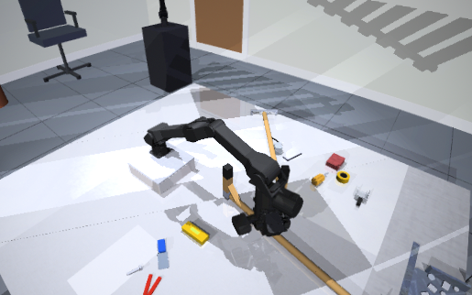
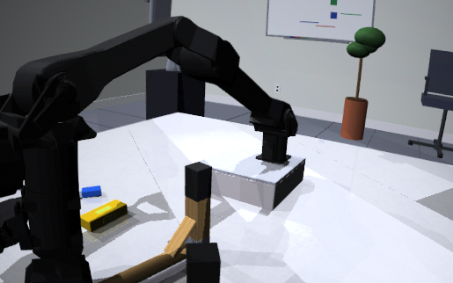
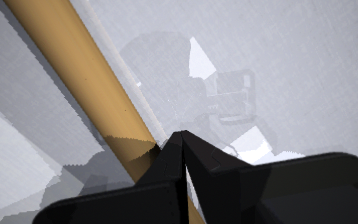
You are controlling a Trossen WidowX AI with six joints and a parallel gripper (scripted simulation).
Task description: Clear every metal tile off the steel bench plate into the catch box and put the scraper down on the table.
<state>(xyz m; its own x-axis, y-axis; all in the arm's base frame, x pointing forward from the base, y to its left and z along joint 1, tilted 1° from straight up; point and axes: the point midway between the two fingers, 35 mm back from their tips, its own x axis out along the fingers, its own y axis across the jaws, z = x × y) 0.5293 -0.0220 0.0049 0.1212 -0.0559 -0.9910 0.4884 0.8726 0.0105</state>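
Note:
A long wooden pole (image 1: 308, 259) (image 2: 139, 269) (image 3: 87, 75) lies across the table, with an upright black-capped wooden post (image 1: 227, 178) (image 2: 198, 211) and a diagonal brace at one end. Its other end runs out of view. A second wooden-handled tool (image 1: 268, 130) with a metal crosspiece (image 1: 264, 111) lies behind. My gripper (image 3: 180, 137) is shut and empty, pointing down beside the pole; its fingers are hidden in the top and exterior views. The grey-blue catch box (image 1: 412, 263) at the lower right is cut off by the frame, with small pale tiles (image 1: 433, 288) in it. The steel plate's outline is unclear.
A yellow block (image 1: 195, 233) (image 2: 104, 215) and a blue piece (image 1: 161, 245) (image 2: 91, 192) lie on the pole's near-left side. A red block (image 1: 335, 161), an orange piece (image 1: 318, 179) and a yellow ring (image 1: 347, 178) lie right. The arm's base stands on a pale box (image 1: 149, 178) (image 2: 243, 189).

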